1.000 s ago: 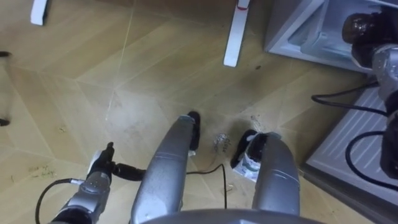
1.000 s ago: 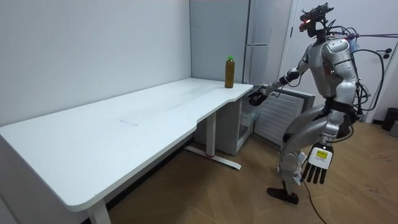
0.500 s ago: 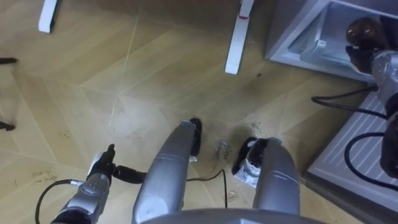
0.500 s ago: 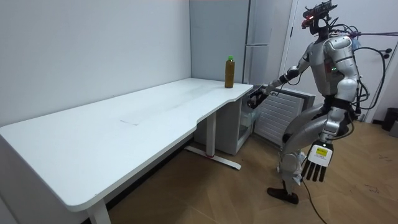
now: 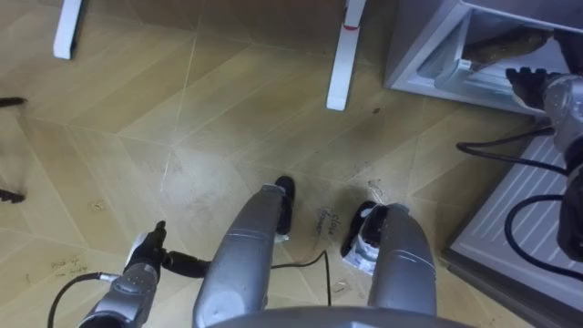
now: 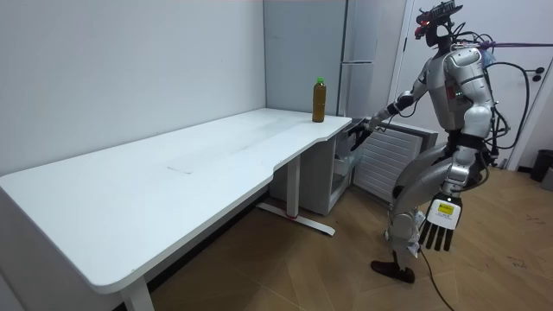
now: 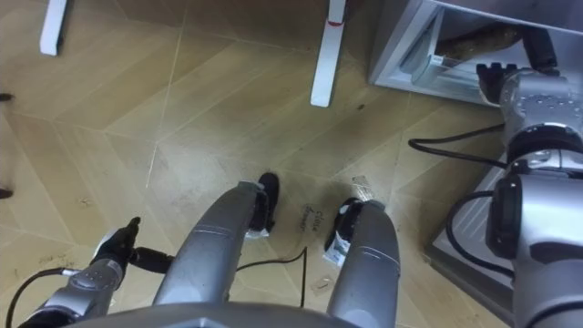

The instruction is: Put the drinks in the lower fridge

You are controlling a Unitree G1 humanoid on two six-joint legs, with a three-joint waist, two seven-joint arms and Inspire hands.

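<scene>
Now standing at desk (image 6: 173, 181) end, reaching right hand (image 7: 499, 75) to open fridge (image 5: 428, 55) mouth, fingers slack, empty. Brown drink (image 5: 510, 43) lying inside; bottle (image 6: 319, 99) upright at desk's far corner. Hanging left hand (image 6: 438, 229) straight-fingered by leg.

My head's two eyes look steeply down from close, both sharing the floor (image 5: 228, 109) and open fridge (image 5: 416, 53). Room camera stands well off, seeing the tabletop (image 6: 173, 173) and all of me.

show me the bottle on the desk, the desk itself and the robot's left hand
brown bottle with green cap (image 6: 318, 102), room view, its body
long white desk (image 6: 173, 177), room view, bare top
left hand (image 6: 440, 226), room view, back of palm
</scene>
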